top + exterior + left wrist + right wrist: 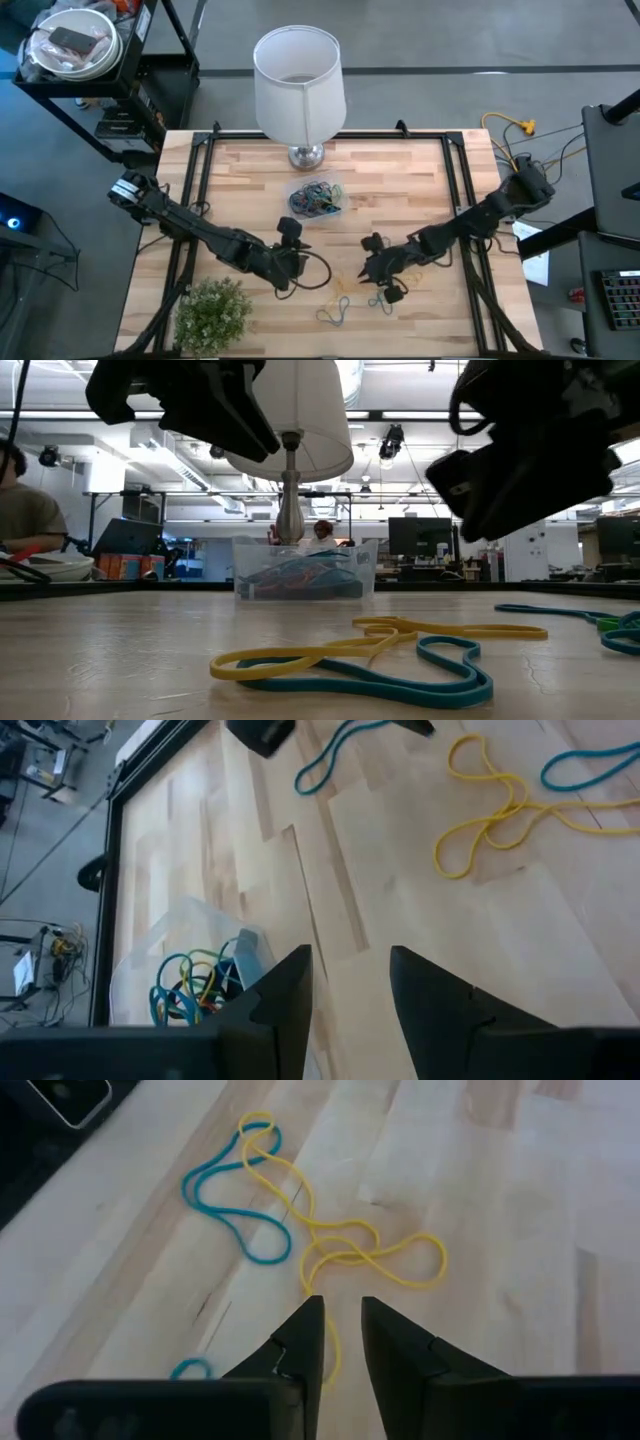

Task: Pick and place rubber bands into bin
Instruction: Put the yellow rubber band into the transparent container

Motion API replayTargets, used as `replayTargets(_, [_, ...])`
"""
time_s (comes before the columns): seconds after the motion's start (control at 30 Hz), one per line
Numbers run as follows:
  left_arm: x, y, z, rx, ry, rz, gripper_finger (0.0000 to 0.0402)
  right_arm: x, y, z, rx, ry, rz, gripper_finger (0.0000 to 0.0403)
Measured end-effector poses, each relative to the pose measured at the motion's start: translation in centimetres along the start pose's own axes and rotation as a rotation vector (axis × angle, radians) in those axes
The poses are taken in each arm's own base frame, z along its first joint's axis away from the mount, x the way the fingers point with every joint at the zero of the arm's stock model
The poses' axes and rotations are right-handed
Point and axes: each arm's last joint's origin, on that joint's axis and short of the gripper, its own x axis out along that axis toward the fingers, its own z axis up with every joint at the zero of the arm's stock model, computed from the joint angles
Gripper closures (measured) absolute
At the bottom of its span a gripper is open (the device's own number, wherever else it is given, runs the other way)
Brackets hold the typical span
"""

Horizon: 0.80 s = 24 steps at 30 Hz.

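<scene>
The see-through bin (316, 200) (305, 570) stands mid-table in front of the lamp and holds a tangle of rubber bands (190, 985). Loose yellow bands (345, 1245) (380, 635) and a blue band (230, 1200) (440, 680) lie flat on the wood near the near edge, with another blue one (605, 622) farther right. My left gripper (290, 262) (350, 990) is open, above the table beside the bin. My right gripper (378, 272) (343, 1345) is open by a narrow gap, raised over one end of a yellow band; the band lies on the table below it.
A white lamp shade on a metal base (297, 80) stands at the far edge behind the bin. A small green plant (213, 315) sits at the near left corner. Black frame rails (195, 170) run along the table's sides. Bare wood lies between the bin and the loose bands.
</scene>
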Motion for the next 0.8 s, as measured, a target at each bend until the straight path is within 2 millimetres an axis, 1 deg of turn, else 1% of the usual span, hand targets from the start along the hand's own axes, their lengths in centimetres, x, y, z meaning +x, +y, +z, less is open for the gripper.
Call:
replayTargets(0.2, [0.0,0.0,-0.2,-0.015,0.015,-0.003,0.0281,2.7,-0.3,0.9,0.018,0.032,-0.011,0.0313])
replayTargets(0.43, [0.0,-0.1,-0.2,-0.013,0.018,-0.004,0.0281,5.4,0.0,0.3,0.048,0.111,0.039,0.0275])
replayTargets(0.63, [0.0,-0.1,-0.2,-0.014,0.018,-0.005,0.0281,6.0,0.0,1.0,0.058,0.144,0.034,0.0256])
replayTargets(0.8, [0.0,-0.1,-0.2,-0.014,0.019,-0.005,0.0281,6.4,0.2,1.4,0.061,0.143,0.083,0.0253])
